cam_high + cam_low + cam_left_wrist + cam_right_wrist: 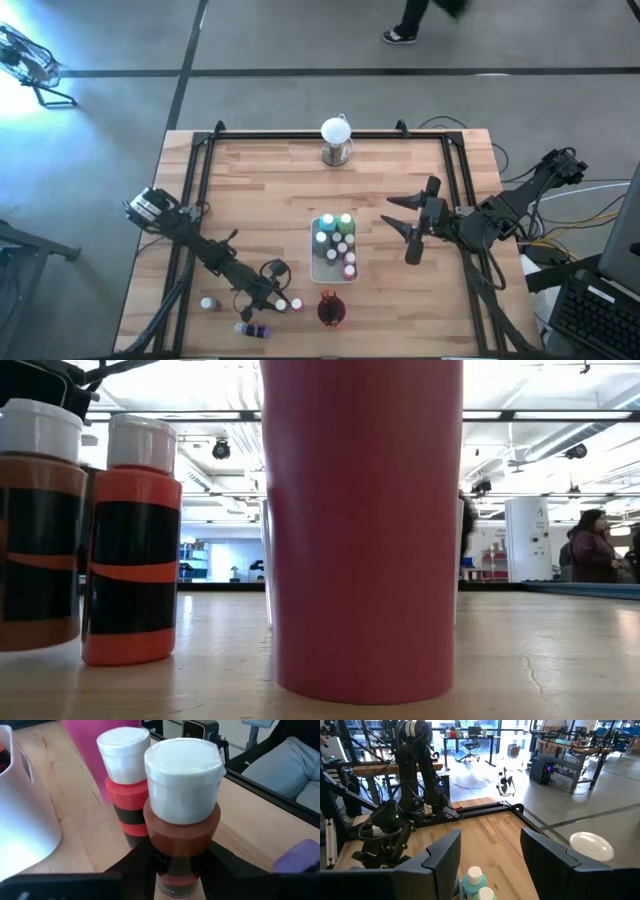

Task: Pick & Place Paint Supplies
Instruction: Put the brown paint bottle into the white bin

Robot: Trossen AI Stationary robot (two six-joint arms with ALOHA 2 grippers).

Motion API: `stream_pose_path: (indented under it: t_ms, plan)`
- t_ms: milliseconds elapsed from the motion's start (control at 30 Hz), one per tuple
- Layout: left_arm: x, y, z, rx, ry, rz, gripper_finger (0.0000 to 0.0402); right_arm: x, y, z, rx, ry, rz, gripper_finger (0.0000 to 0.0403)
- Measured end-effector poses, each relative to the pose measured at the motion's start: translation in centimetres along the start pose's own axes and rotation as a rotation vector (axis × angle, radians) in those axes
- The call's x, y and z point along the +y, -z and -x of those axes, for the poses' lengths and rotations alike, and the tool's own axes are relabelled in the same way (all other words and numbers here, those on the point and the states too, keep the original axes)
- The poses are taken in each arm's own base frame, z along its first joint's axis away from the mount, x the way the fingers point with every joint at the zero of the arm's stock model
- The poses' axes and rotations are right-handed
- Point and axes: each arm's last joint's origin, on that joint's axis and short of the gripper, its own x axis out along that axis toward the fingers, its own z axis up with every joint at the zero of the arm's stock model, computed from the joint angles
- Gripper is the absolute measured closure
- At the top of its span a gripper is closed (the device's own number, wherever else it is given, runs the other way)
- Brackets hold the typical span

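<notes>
Fingers of the left gripper (175,865) are closing around the body of a brownish-orange paint bottle (182,815), low in the centre of the left wrist frame, below its white cap. In the overhead frame this is happening at the lower middle, just left of the dark red cup (330,310). A red-orange bottle (125,790) is standing touching behind it. The bottle looks light, rigid and smooth-sided, so gripping the waist under the cap seems wisest; it may slip or knock its neighbour over. Over at the right of the overhead frame, the right gripper (412,228) is waiting with fingers partly open and empty, beside the white tray (318,268) of bottles.
</notes>
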Motion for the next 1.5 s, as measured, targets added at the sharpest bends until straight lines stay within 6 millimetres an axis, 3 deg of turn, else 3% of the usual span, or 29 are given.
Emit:
stream_pose_path:
  t_ms: [200,400,600,767,1133,1300,1500]
  plan:
    - [0.5,-1.3,1.5,0.058,-0.01,0.025,0.0292,0.1,0.0,0.0,0.011,-0.041,-0.078,0.0222]
    - [3.1,-3.9,4.6,0.093,-0.116,0.18,0.0293,0.5,0.5,-1.1,0.058,-0.102,-0.127,0.0236]
    - [6.7,-9.0,8.1,0.174,-0.317,0.236,0.0291,1.1,1.3,-3.8,0.137,-0.138,-0.139,0.0235]
    - [8.9,-13.9,9.8,0.165,-0.489,0.19,0.0293,2.2,0.5,-5.7,0.149,-0.152,-0.087,0.0222]
    - [11.4,-19.5,9.7,0.073,-0.608,0.116,0.0293,4.7,-3.2,-8.7,0.219,-0.128,0.052,0.0197]
    - [12.1,-20.2,8.4,0.103,-0.604,0.075,0.0293,5.1,-3.9,-10.4,0.27,-0.089,0.103,0.0189]
    - [12.6,-20.3,7.6,0.112,-0.609,0.075,0.0293,5.6,-4.4,-11.0,0.287,-0.088,0.115,0.0188]
